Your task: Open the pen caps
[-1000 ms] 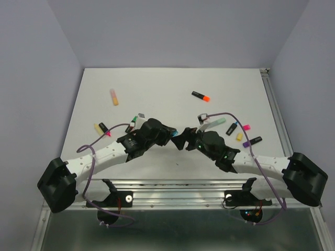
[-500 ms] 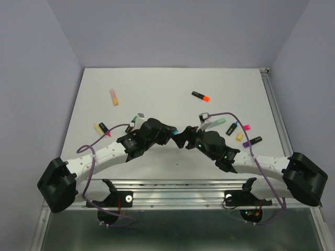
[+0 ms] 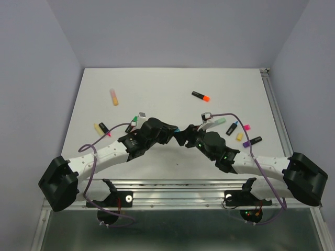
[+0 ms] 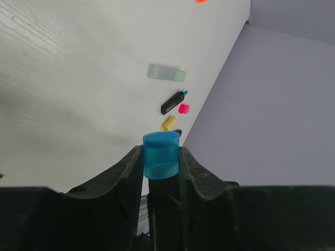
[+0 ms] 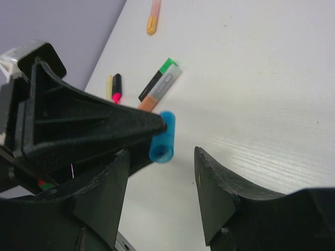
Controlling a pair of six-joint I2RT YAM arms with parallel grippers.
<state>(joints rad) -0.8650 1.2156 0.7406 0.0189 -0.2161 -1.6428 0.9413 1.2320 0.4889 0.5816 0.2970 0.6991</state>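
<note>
Table [image 3: 157,89]: white; you have pens and loose caps scattered across it.
Left arm [image 3: 104,154]: reaches from the near left corner toward the middle.
Right arm [image 3: 256,164]: reaches from the near right corner to meet it there.
Left gripper [image 4: 161,157]: narrow and clamped on the blue cap [image 4: 160,155], with a finger touching each side. The cap is visible between the fingers.
Right gripper [image 5: 162,157]: jaws apart, one finger on either side of the blue cap's free end. You can see a gap on both sides, and it holds nothing.
Capped pens: an orange-capped pen [image 3: 201,96] lies far right of centre and a pale orange pen [image 3: 113,97] far left. A green-capped pen [image 3: 135,121] lies just beyond the left gripper, and a purple-capped pen [image 3: 253,141] is on the right.
Pale green pen [image 3: 215,123]: just beyond the right gripper.
Uncapped pens: a black pen with a blue tip [image 3: 231,128] lies on the right and a black pen with a pink tip [image 3: 104,128] on the left.
Loose caps: a pink cap [image 3: 246,127] and a yellow cap [image 3: 239,136] lie near the blue-tipped pen.
Blue cap: at the middle of the table, between your two grippers.
</note>
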